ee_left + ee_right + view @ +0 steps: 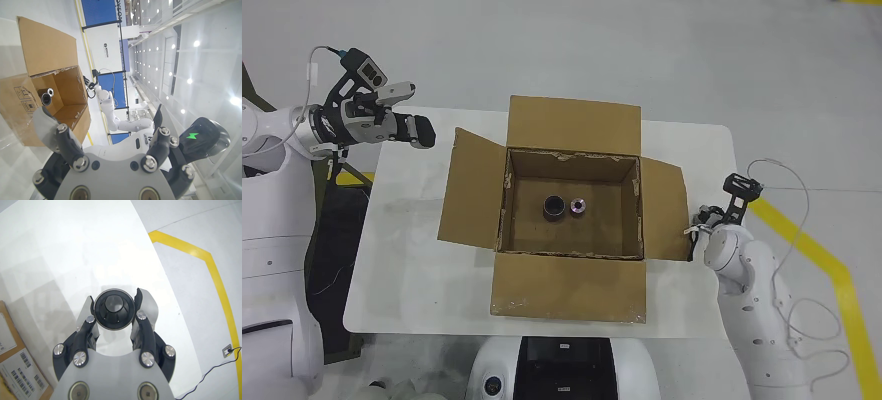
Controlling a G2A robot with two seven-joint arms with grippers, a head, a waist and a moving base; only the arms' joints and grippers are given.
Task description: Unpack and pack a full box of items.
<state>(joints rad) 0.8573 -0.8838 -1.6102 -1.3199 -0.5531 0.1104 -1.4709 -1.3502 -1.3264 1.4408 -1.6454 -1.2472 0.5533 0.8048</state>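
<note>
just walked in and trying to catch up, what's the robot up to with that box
The cardboard box sits open on the table with its flaps spread. The right gripper is shut on a round black part, held over the table beside the box. A black cylinder and a small silver ring lie on the box floor. The left gripper hangs open and empty near the table's far corner on its own side.
</note>
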